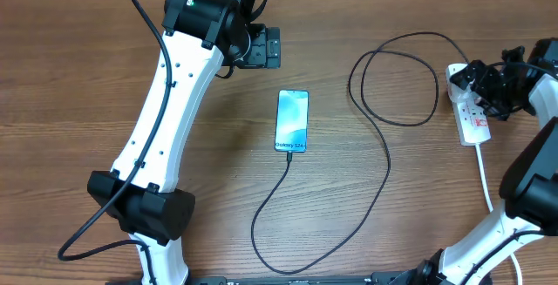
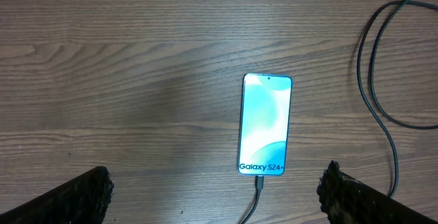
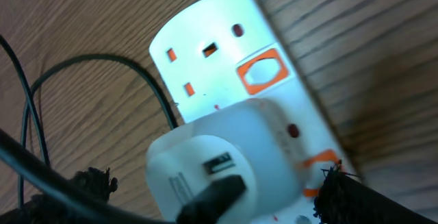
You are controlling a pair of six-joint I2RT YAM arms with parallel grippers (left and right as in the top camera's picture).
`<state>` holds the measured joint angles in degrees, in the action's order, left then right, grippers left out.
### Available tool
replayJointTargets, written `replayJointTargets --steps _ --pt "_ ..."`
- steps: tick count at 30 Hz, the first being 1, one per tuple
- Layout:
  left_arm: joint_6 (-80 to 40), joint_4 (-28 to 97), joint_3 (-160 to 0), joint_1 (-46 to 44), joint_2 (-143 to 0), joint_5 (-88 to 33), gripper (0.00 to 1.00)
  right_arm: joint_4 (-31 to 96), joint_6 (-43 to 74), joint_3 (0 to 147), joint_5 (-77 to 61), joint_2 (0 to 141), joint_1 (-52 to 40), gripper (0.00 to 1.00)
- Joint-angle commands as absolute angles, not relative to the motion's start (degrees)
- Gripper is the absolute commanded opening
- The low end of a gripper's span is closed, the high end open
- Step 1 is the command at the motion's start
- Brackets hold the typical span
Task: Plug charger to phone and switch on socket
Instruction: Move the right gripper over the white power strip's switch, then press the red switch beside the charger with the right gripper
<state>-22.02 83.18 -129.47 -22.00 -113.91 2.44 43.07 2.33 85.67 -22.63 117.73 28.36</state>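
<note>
The phone point(image 1: 292, 121) lies flat in the middle of the table with its blue-teal screen lit; it also shows in the left wrist view point(image 2: 265, 125). The charger cable point(image 1: 386, 159) is black, and its tip point(image 2: 259, 183) sits in the phone's near end. Its other end enters a white adapter point(image 3: 226, 159) plugged into the white socket strip point(image 1: 475, 121), which also shows in the right wrist view point(image 3: 219, 53). My left gripper point(image 1: 261, 48) is open and empty beyond the phone point(image 2: 215, 196). My right gripper point(image 1: 494, 84) is open, straddling the adapter point(image 3: 215, 190), one finger beside a red switch point(image 3: 316, 162).
The cable makes a loop point(image 1: 394, 78) left of the strip and a long bend point(image 1: 288, 266) near the front edge. The strip's white cord point(image 1: 485, 180) runs toward the front right. A second red switch point(image 3: 261, 75) sits by the strip's free outlet.
</note>
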Motion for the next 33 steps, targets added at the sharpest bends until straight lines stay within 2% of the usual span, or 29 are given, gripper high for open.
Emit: replayJointTargets --steps 1,33 --pt "-20.95 83.33 -129.73 -21.78 -114.21 3.38 1.00 42.70 1.41 85.34 -23.24 118.54 27.46 1.00" --pt "-20.95 83.31 -129.75 -21.78 -114.21 3.36 1.00 42.37 0.12 84.68 -23.27 119.42 27.38 1.00"
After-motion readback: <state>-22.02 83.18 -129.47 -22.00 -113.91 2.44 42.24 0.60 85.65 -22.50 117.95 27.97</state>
